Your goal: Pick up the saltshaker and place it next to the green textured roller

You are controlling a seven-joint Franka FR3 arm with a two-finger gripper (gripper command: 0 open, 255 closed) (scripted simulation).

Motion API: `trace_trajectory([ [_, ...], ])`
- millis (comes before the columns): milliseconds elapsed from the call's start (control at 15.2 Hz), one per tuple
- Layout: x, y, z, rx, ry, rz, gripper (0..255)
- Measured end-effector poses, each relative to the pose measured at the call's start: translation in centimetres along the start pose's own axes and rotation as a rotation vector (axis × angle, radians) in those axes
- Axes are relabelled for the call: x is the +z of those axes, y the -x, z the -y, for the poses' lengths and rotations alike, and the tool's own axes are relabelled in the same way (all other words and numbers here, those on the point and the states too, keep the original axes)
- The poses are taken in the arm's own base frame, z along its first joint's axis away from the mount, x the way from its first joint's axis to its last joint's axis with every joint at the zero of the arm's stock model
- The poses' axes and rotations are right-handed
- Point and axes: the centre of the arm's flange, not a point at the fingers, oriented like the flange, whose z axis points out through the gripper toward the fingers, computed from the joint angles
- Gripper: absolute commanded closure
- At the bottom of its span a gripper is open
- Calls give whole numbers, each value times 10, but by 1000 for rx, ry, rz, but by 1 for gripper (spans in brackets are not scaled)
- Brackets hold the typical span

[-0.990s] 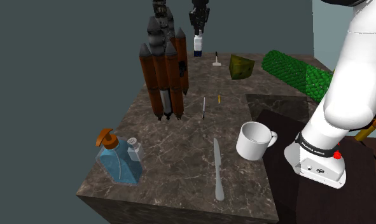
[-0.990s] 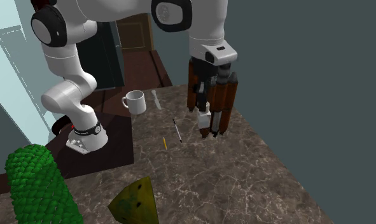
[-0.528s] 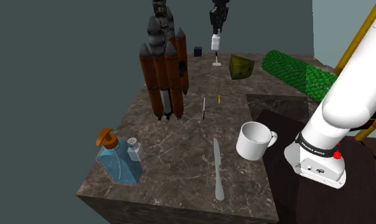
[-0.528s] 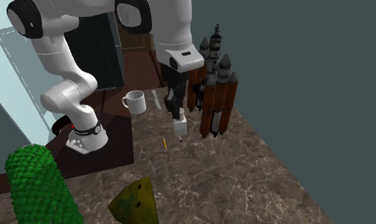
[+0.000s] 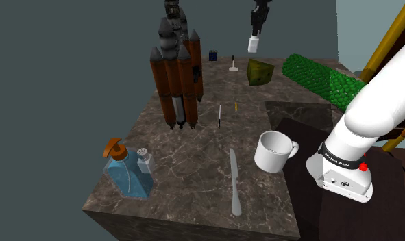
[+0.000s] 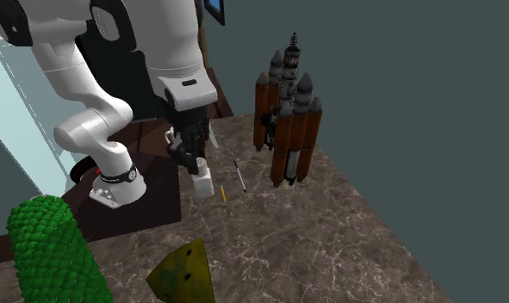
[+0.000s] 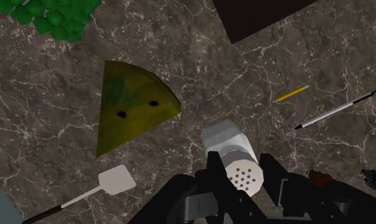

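My gripper (image 5: 256,27) hangs above the back of the marble table, shut on a white saltshaker (image 5: 253,45) with a perforated metal top (image 7: 242,175). The shaker (image 6: 203,180) is in the air, clasped by both black fingers (image 7: 213,167). The green textured roller (image 5: 323,77) lies at the table's back corner on the shoulder view's right. It is the bumpy green cylinder (image 6: 51,251) low on the second exterior view's left. A yellow-green wedge (image 5: 260,71) sits between the gripper and the roller (image 7: 49,16).
A tall brown rocket model (image 5: 176,77) stands at the back left. A pen (image 5: 220,115), pencil (image 5: 236,106), small spatula (image 7: 113,181), white mug (image 5: 275,150), knife (image 5: 234,182), blue soap dispenser (image 5: 129,172) and a second small shaker (image 5: 144,159) lie about. A dark mat (image 5: 300,116) borders the stand.
The gripper has carried the saltshaker to the shoulder view's right, away from the rocket model and toward the wedge and roller.
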Motion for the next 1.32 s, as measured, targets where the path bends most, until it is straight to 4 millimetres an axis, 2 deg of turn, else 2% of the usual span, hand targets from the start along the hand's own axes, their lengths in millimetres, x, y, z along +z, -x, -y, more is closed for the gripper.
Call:
trace_trajectory([
  [1320,-4,211,-161,0,0,0,255],
])
